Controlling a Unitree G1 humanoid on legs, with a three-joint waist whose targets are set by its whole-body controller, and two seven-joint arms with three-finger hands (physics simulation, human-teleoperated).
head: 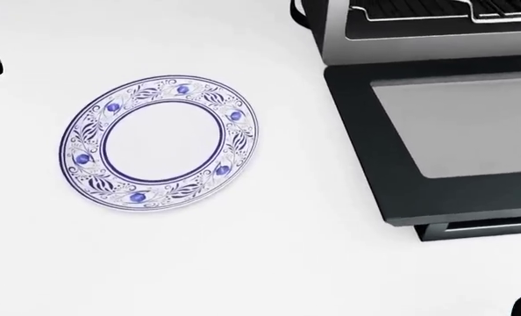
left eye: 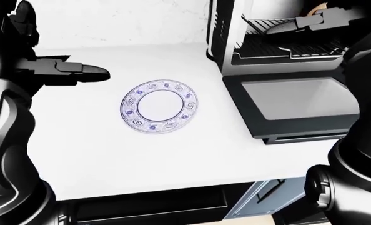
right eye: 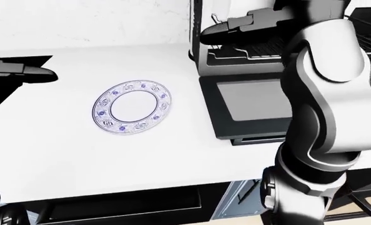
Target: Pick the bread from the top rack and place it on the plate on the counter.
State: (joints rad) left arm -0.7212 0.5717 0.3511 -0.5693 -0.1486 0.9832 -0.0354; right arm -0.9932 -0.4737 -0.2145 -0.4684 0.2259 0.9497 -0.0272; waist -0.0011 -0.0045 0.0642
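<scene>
1. The bread [left eye: 315,10] shows as a tan patch at the top edge of the left-eye view, up on the top rack [left eye: 279,26] of the open oven [left eye: 285,51] at the desk's far right corner. So little of it is visible that its long axis cannot be told.
2. The right hand [left eye: 310,21] hovers in front of the oven, still well short of the bread, far nearer than the other hand. Its fingers are spread, not pinching the bread.
3. The left hand [left eye: 79,72] hovers over the desk's left edge, fingers stretched out flat and holding nothing, well apart from the oven.
4. The plate [head: 159,141], white with a blue rim, lies empty on the desk [left eye: 110,159], left of the oven and nearer the robot than the rack.
5. The dropped oven door [left eye: 298,105] juts over the desk between rack and plate. Judging from this, the bread must come out above the door, then swing left and down; the desk around the plate offers open room.
</scene>
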